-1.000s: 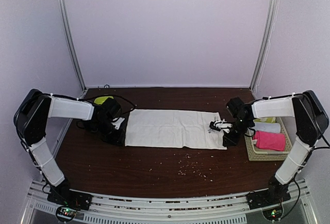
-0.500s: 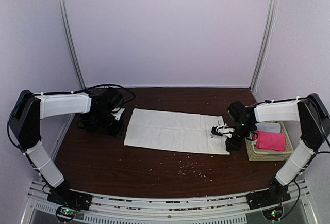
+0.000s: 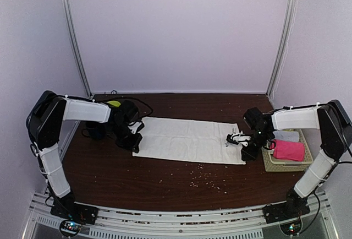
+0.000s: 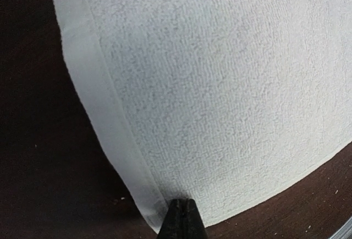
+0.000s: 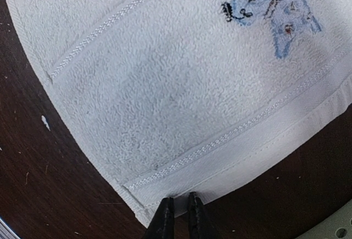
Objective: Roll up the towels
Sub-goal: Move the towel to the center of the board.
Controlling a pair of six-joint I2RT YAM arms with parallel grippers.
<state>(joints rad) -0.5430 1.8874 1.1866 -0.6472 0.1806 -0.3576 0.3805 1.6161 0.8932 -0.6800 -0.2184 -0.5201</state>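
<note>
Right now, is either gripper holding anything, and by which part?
The right gripper seems to pinch the cream towel by its hem edge. The left gripper is shut at the hem of the towel's other end, apparently holding nothing.

Two towels are counted: one cream towel (image 3: 190, 140) and one pink towel (image 3: 287, 150). Two towel rolls are seen, one white roll (image 3: 286, 136) and one yellow-green roll (image 3: 114, 104). One basket (image 3: 283, 166), one table (image 3: 165, 181) and one blue mark (image 5: 272, 13) are counted. Two arms are mounted: left arm (image 3: 82, 109), right arm (image 3: 294, 118).
</note>
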